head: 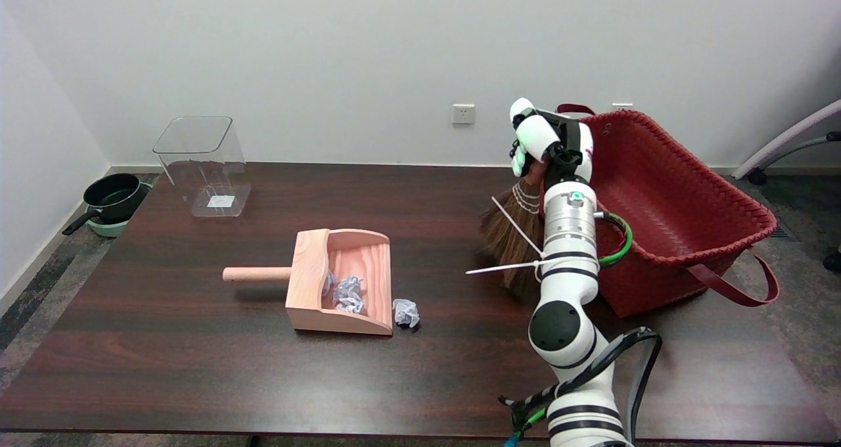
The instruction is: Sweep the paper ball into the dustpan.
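Observation:
A pale wooden dustpan [309, 282] lies mid-table, its round handle pointing left and its mouth facing right. Crumpled paper balls [348, 292] sit inside it. One more paper ball [406, 313] lies on the table just outside the pan's lower right corner. My right hand [542, 143] grips the handle of a small straw broom [509, 233], holding it raised to the right of the dustpan, bristles hanging down and left. The forearm hides part of the broom's right side. The broom is well apart from the loose paper ball.
A red woven basket [670, 204] stands at the table's right, close behind my arm. A clear plastic bin [205, 164] sits at the back left. A black pan [113, 197] rests on the floor beyond the left edge.

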`<act>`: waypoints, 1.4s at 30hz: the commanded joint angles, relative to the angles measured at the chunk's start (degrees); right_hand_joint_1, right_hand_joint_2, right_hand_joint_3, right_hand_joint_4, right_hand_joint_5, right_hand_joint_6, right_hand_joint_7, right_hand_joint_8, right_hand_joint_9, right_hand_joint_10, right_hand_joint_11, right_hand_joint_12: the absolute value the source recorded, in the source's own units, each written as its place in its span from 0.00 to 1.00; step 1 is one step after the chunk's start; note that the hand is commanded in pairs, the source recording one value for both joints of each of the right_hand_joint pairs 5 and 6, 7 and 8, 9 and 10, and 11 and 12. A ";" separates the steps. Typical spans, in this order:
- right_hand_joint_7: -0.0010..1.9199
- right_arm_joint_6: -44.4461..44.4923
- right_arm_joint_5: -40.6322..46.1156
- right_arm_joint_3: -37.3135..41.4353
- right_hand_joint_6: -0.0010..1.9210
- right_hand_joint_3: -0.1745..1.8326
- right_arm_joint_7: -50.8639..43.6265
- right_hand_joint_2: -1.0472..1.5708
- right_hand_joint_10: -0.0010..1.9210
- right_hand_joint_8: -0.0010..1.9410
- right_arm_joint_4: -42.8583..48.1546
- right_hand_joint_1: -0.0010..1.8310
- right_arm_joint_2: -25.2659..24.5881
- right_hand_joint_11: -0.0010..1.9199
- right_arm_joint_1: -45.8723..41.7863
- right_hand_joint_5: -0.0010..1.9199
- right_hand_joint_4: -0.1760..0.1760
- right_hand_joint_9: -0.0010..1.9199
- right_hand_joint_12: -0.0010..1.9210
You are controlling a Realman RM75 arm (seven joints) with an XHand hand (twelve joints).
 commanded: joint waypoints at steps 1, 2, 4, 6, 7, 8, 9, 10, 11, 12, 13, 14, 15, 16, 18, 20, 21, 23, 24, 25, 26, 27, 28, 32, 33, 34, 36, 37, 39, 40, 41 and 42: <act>1.00 -5.03 1.29 1.52 1.00 0.84 -0.09 1.00 1.00 0.99 6.40 0.49 0.43 1.00 0.57 1.00 0.50 1.00 1.00; 1.00 -6.04 1.29 0.88 1.00 0.84 -0.09 1.00 1.00 0.99 6.91 0.49 0.68 1.00 0.44 1.00 0.50 1.00 1.00; 1.00 -7.83 1.21 -0.46 1.00 0.84 -0.09 1.00 1.00 0.99 7.22 0.49 1.13 1.00 -0.28 1.00 0.50 1.00 1.00; 1.00 -9.44 0.89 -2.07 1.00 0.84 -0.16 1.00 1.00 0.99 6.70 0.49 1.33 1.00 -1.66 1.00 0.50 1.00 1.00; 1.00 -9.84 0.89 -2.65 1.00 0.84 -0.17 1.00 1.00 0.99 6.31 0.49 1.38 1.00 -2.02 1.00 0.50 1.00 1.00; 1.00 -10.57 0.87 -3.70 1.00 0.84 -0.17 1.00 1.00 0.99 5.60 0.49 1.67 1.00 -3.12 1.00 0.50 1.00 1.00; 1.00 -11.26 0.79 -4.97 1.00 0.84 -0.17 1.00 1.00 0.99 4.71 0.49 2.10 1.00 -4.32 1.00 0.50 1.00 1.00; 1.00 -11.51 0.73 -5.88 1.00 0.84 -0.17 1.00 1.00 0.99 3.90 0.49 2.44 1.00 -5.17 1.00 0.50 1.00 1.00; 1.00 -11.71 0.70 -7.52 1.00 0.84 -0.18 1.00 1.00 0.99 2.47 0.49 3.21 1.00 -6.74 1.00 0.50 1.00 1.00; 1.00 -11.76 0.50 -9.13 1.00 0.84 -0.25 1.00 1.00 0.99 1.25 0.49 4.11 1.00 -8.09 1.00 0.50 1.00 1.00; 1.00 -11.76 0.08 -10.26 1.00 0.83 -0.25 1.00 1.00 0.99 0.66 0.49 5.04 1.00 -8.99 1.00 0.50 1.00 1.00; 1.00 -11.78 -0.75 -11.77 1.00 0.83 -0.25 1.00 1.00 0.99 -0.50 0.49 6.61 1.00 -10.43 1.00 0.50 1.00 1.00; 1.00 -11.85 -1.57 -13.31 1.00 0.83 -0.25 1.00 1.00 0.99 -1.43 0.49 7.71 1.00 -11.53 1.00 0.50 1.00 1.00; 1.00 -11.76 -1.98 -14.12 1.00 0.82 -0.25 1.00 1.00 0.99 -2.13 0.49 8.51 1.00 -12.25 1.00 0.50 1.00 1.00; 1.00 -11.27 -3.10 -15.39 1.00 0.81 -0.32 1.00 1.00 0.99 -4.56 0.48 10.03 1.00 -14.05 1.00 0.50 1.00 1.00; 1.00 -11.28 -3.72 -15.13 1.00 0.80 -0.33 1.00 1.00 0.99 -6.22 0.49 9.41 1.00 -15.59 1.00 0.50 1.00 1.00; 1.00 -11.57 -3.92 -14.72 1.00 0.80 -0.33 1.00 1.00 0.99 -6.90 0.49 8.50 1.00 -16.34 1.00 0.50 1.00 1.00; 1.00 -11.86 -4.14 -13.64 1.00 0.80 -0.33 1.00 1.00 0.99 -7.77 0.49 5.92 1.00 -17.38 1.00 0.50 1.00 1.00; 1.00 -12.01 -4.20 -13.32 1.00 0.80 -0.33 1.00 1.00 0.99 -8.02 0.49 4.82 1.00 -17.72 1.00 0.50 1.00 1.00; 1.00 -12.55 -4.53 -12.99 1.00 0.80 -0.33 1.00 1.00 0.99 -8.28 0.49 3.10 1.00 -18.09 1.00 0.50 1.00 1.00; 1.00 -13.29 -5.06 -12.73 1.00 0.80 -0.33 1.00 1.00 0.99 -8.33 0.49 2.06 1.00 -18.28 1.00 0.50 1.00 1.00; 1.00 -13.85 -5.50 -12.74 1.00 0.80 -0.33 1.00 1.00 0.99 -8.25 0.49 1.47 1.00 -18.41 1.00 0.50 1.00 1.00; 1.00 -14.99 -5.77 -13.08 1.00 0.81 -0.33 1.00 1.00 0.99 -7.77 0.48 1.11 1.00 -18.72 1.00 0.50 1.00 1.00; 1.00 -15.15 -4.58 -13.93 1.00 0.81 -0.25 1.00 1.00 0.99 -6.41 0.47 1.16 1.00 -18.21 1.00 0.50 1.00 1.00; 1.00 -14.98 -3.78 -13.98 1.00 0.81 -0.25 1.00 1.00 0.99 -6.31 0.47 1.09 1.00 -17.94 1.00 0.50 1.00 1.00; 1.00 -15.20 -1.85 -14.28 1.00 0.81 -0.25 1.00 1.00 0.99 -5.78 0.47 1.09 1.00 -17.52 1.00 0.50 1.00 1.00; 1.00 -16.64 2.60 -15.15 1.00 0.81 -0.25 1.00 1.00 0.99 -4.70 0.47 1.08 1.00 -16.77 1.00 0.50 1.00 1.00; 1.00 -18.01 4.88 -16.21 1.00 0.81 -0.25 1.00 1.00 0.99 -3.85 0.47 0.94 1.00 -16.53 1.00 0.50 1.00 1.00; 1.00 -19.62 5.61 -17.54 1.00 0.81 -0.25 1.00 1.00 0.99 -2.49 0.47 0.51 1.00 -16.13 1.00 0.50 1.00 1.00; 1.00 -20.35 5.94 -18.61 1.00 0.81 -0.25 1.00 1.00 0.99 -1.28 0.48 0.43 1.00 -15.85 1.00 0.50 1.00 1.00; 1.00 -20.45 6.00 -19.36 1.00 0.81 -0.25 1.00 1.00 0.99 -0.24 0.48 0.37 1.00 -15.49 1.00 0.50 1.00 1.00; 1.00 -20.25 6.02 -19.68 1.00 0.81 -0.25 1.00 1.00 0.99 0.42 0.48 0.33 1.00 -15.16 1.00 0.50 1.00 1.00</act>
